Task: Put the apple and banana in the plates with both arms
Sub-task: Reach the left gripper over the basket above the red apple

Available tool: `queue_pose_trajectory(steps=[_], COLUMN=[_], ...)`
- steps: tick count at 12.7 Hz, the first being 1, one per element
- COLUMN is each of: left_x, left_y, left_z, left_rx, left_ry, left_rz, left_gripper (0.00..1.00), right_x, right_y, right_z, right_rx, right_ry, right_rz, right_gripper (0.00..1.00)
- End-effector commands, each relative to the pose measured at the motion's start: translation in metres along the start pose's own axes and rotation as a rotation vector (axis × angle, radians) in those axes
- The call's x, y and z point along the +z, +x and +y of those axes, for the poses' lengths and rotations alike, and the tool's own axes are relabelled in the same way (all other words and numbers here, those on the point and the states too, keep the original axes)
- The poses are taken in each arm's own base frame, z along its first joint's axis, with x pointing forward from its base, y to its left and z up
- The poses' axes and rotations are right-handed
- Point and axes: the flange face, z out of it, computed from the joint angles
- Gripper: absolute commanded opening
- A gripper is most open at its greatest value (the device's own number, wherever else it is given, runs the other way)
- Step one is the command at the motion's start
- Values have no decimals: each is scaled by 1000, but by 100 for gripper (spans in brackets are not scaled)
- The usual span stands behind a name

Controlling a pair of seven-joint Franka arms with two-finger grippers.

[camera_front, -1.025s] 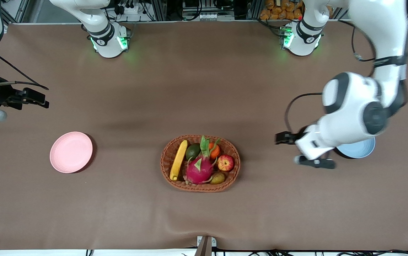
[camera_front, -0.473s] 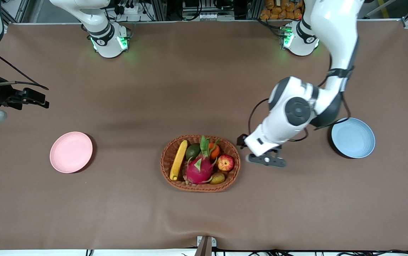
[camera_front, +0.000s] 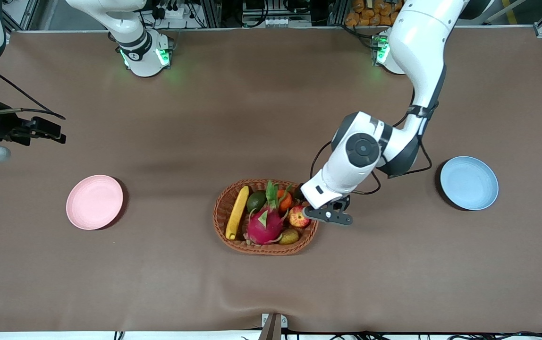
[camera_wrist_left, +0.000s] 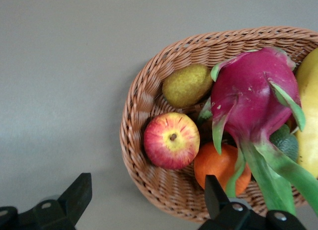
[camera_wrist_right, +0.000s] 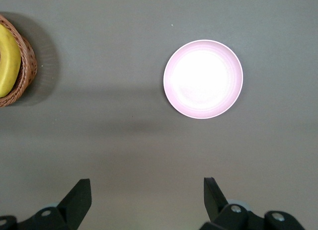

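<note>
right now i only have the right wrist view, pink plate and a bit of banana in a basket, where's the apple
Observer: The apple lies in the wicker basket, at the end toward the left arm.
Operator: is the left arm on it
Observer: The left gripper hangs open over that end of the basket, holding nothing.
Operator: and the other plate
Observer: The blue plate sits empty toward the left arm's end of the table.
Operator: where's my gripper
Observer: The right gripper waits open, up over the right arm's end of the table.
</note>
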Motion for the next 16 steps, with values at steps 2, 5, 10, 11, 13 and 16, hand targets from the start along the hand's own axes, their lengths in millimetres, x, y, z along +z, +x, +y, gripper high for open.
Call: queue_pose_trajectory(steps=[2,5,10,11,13,16], left_x=[19,30,50,53,62,71], left_y=[2,1,-2,-3,-5,-9], left_z=[22,25,22,23,22,30], left_rx=[77,93,106,108,108,121], left_ry=[37,34,36,35,37,31], left_rz=[65,86,91,86,76,83], left_gripper=[100,100,100,100,100,100], right_x=[-2,-2,0,1,9,29], right_y=[-7,-6,-6,-6,-4,1], right_z=[1,-1,0,0,1,-2], right_rx=[-5,-6,-6,-6,-6,-10], right_ry=[13,13,12,12,12,11], right_rz=[-2,0,-3,-5,-14,-15], right_gripper=[100,100,100,100,100,100])
